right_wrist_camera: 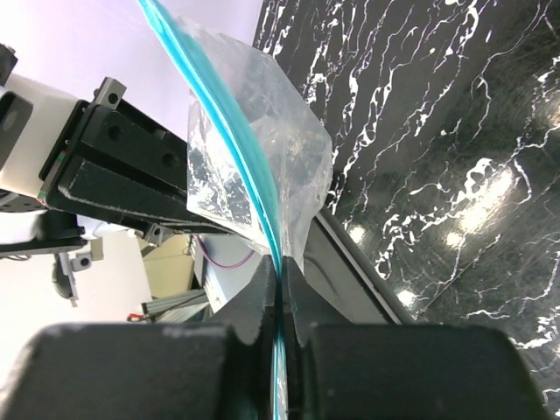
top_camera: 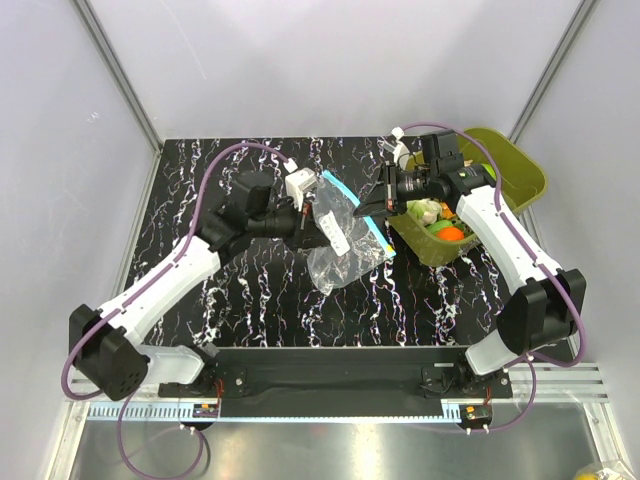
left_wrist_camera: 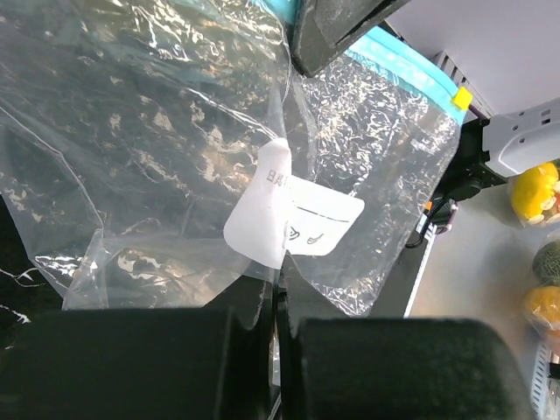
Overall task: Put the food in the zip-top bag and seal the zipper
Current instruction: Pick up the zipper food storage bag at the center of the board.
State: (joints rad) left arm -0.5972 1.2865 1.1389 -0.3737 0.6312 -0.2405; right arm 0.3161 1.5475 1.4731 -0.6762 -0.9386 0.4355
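My right fingers (right_wrist_camera: 267, 293) are pinched narrow on the blue zipper (right_wrist_camera: 229, 131), which runs straight away from them, edge-on. My left fingers (left_wrist_camera: 249, 337) are closed on the crinkly wall of the clear bag (top_camera: 340, 235) near its white label (left_wrist_camera: 293, 219), and the bag hangs above the tabletop (top_camera: 250, 290). It looks empty. The food (top_camera: 447, 232) lies in the green tub (top_camera: 520, 165), nearest my right arm.

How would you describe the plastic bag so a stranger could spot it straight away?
Look at the middle of the black, white-veined table, between the two arms. The bag is held there, pinched by the left gripper and the right gripper. Unlike the green tub beside it, it is clear and crinkly, with a light-blue strip along its mouth and a white label.
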